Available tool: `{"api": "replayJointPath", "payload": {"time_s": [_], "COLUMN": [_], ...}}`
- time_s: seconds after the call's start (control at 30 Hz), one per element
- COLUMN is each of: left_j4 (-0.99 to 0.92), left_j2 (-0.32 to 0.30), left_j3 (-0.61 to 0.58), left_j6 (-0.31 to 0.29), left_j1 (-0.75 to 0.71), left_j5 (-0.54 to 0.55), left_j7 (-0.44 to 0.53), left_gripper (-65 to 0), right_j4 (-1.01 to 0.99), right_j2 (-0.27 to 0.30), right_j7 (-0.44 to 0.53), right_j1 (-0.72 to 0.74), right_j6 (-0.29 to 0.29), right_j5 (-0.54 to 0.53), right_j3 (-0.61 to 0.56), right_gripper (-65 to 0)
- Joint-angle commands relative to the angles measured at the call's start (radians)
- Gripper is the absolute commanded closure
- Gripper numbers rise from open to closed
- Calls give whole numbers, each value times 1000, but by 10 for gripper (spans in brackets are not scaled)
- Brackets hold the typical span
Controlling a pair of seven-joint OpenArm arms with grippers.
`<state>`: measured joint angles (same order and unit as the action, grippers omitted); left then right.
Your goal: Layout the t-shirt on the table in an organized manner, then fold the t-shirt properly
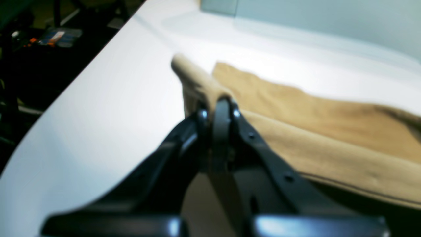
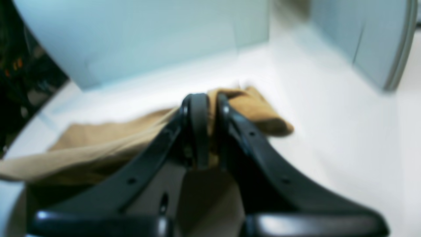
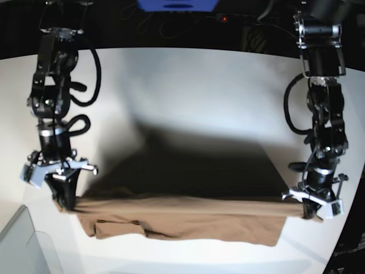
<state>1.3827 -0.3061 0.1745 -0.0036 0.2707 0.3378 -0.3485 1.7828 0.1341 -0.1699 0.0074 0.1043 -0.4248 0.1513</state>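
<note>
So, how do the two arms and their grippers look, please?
Both arms are black and jointed, with looping black cables down their sides. A pale grey-white bracket sits at each wrist. The left gripper and right gripper have long, curved, glossy black fingers with small holes along them.

Dark room beyond, grey-translucent bin, blue object overhead
</note>
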Motion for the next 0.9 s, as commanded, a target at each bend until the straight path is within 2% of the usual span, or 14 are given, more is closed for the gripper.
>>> {"api": "replayJointPath", "payload": {"time_s": [0.0, 0.2, 0.3, 0.43, 0.57, 0.87], "left_j4": [21, 39, 45, 48, 42, -78], "left_j2": [-14, 8, 11, 40, 43, 84], "left_j3": [3, 35, 43, 43, 38, 35], "left_j6": [3, 1, 0, 0, 0, 0], "left_j1": [71, 210, 250, 286, 339, 525], "left_j5": [-4, -3, -3, -4, -4, -12], "left_j7": [38, 35, -19, -39, -39, -33], "left_gripper": [0, 0, 0, 0, 0, 0], "right_j4": [9, 7, 18, 28, 15, -223], "right_j2": [20, 28, 28, 23, 14, 9], "right_j7": [25, 20, 22, 92, 108, 111], "right_j1": [45, 136, 158, 184, 270, 523], "right_j6": [4, 4, 5, 5, 5, 7], "right_j5": [-3, -9, -10, -10, -9, -7], "right_j3": [8, 49, 51, 44, 43, 20], "right_gripper": [0, 0, 0, 0, 0, 0]}}
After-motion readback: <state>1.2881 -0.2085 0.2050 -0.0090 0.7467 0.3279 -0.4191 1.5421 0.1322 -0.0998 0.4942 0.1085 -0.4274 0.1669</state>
